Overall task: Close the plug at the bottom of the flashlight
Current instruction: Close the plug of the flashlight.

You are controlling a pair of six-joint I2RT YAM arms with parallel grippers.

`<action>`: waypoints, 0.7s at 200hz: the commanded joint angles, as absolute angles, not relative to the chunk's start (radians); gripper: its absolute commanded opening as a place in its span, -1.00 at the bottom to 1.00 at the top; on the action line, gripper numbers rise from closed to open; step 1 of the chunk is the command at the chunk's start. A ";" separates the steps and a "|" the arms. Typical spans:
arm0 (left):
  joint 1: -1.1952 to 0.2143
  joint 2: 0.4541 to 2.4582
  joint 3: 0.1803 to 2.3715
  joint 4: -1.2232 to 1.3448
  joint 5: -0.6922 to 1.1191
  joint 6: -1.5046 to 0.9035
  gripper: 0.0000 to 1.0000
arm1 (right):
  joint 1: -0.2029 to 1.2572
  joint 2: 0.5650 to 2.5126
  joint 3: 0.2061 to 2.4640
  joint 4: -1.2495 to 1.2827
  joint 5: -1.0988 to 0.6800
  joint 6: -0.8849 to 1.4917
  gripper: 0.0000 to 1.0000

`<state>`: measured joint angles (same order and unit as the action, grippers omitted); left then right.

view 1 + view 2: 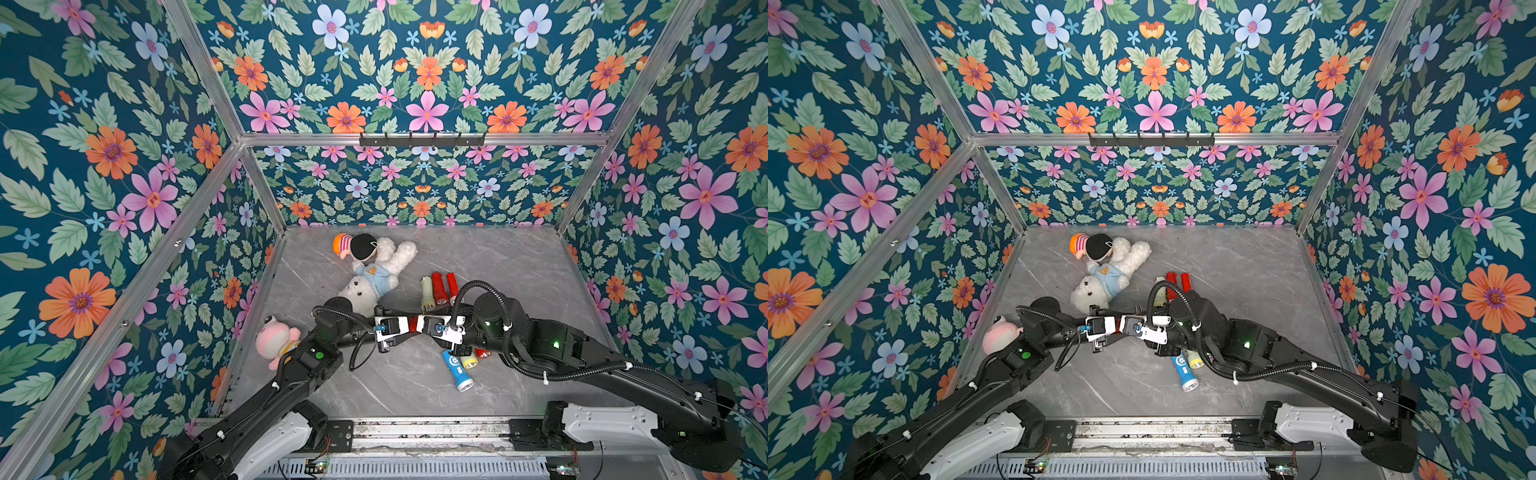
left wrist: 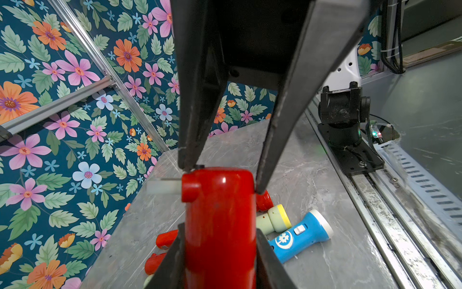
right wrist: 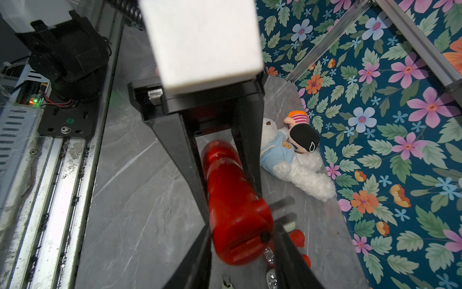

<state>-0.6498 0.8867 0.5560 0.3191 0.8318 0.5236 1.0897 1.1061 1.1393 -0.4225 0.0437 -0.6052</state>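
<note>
— Marble tabletop (image 1: 519,266) lies below both jaws. Where's the red flashlight (image 2: 220,255)?
— Aloft, long axis running from one gripper to the other. My left gripper (image 2: 220,229) clamps its body; my right gripper (image 3: 241,232) is closing on the tail end.
— The plug (image 2: 162,186)?
— Jutting sideways beside my right fingertip (image 2: 186,162); that arm is nearer, I judge.

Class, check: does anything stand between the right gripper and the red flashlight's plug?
Nothing visible does. The right gripper flanks the plug end of the flashlight, which the left gripper clamps above the table. The other flashlights lie below, clear of it.
</note>
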 commanded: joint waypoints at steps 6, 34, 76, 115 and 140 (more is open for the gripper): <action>-0.650 0.883 0.567 0.366 0.873 0.507 -1.00 | 1.101 1.114 1.135 -0.388 0.078 -0.618 -0.31; -0.650 0.886 0.572 0.389 0.881 0.484 -1.00 | 1.118 1.120 1.128 -0.387 0.103 -0.618 -0.48; -0.648 0.888 0.578 0.404 0.885 0.465 -1.00 | 1.130 1.122 1.120 -0.388 0.110 -0.617 -0.70; -0.646 0.883 0.576 0.416 0.880 0.451 -1.00 | 1.133 1.116 1.113 -0.382 0.100 -0.601 -0.87; -0.644 0.886 0.576 0.415 0.844 0.439 -1.00 | 1.132 1.095 1.102 -0.378 0.092 -0.577 -0.92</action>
<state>-0.6418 0.8894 0.5644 0.2909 0.7895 0.4610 1.1305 1.1053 1.1130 -0.3870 0.1146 -0.6033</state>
